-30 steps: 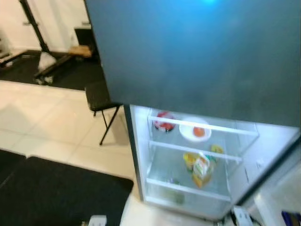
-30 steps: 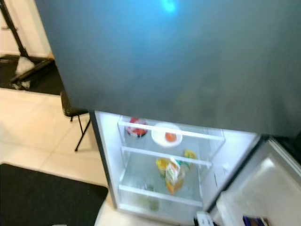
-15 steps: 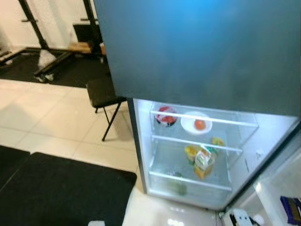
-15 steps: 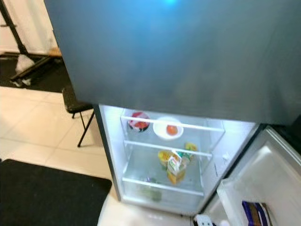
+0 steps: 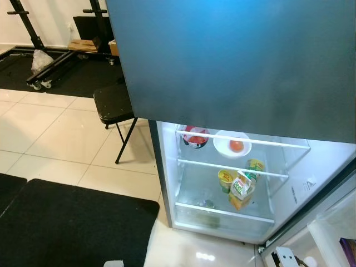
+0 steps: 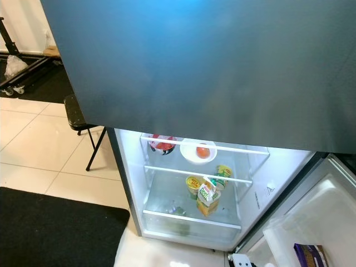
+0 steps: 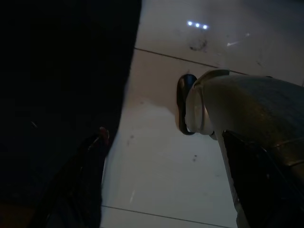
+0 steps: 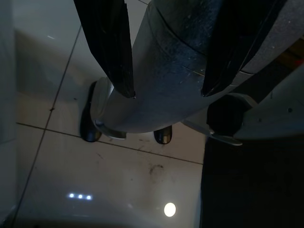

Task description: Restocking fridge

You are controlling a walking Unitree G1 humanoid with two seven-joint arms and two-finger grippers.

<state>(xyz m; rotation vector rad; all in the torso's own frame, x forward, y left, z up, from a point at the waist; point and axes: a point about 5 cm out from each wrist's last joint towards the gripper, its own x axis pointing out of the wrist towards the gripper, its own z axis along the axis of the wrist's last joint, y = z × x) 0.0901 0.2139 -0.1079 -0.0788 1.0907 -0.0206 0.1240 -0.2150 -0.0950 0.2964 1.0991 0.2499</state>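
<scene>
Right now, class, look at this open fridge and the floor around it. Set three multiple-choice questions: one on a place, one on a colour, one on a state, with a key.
1. Where is the white bowl holding an orange fruit?
A. top shelf of the fridge
B. on the black mat
C. on the stool

2. What colour is the floor mat?
A. red
B. black
C. white

3. How does the juice carton stand?
A. flat on the floor
B. upside down in the door
C. tilted on the middle shelf

Key: 1 A, the bowl sits behind the top shelf rail, beside a bowl of red food. 2 B, the mat is dark against the pale tiles. 3 C, the carton leans on the middle shelf near a yellow cup.
</scene>
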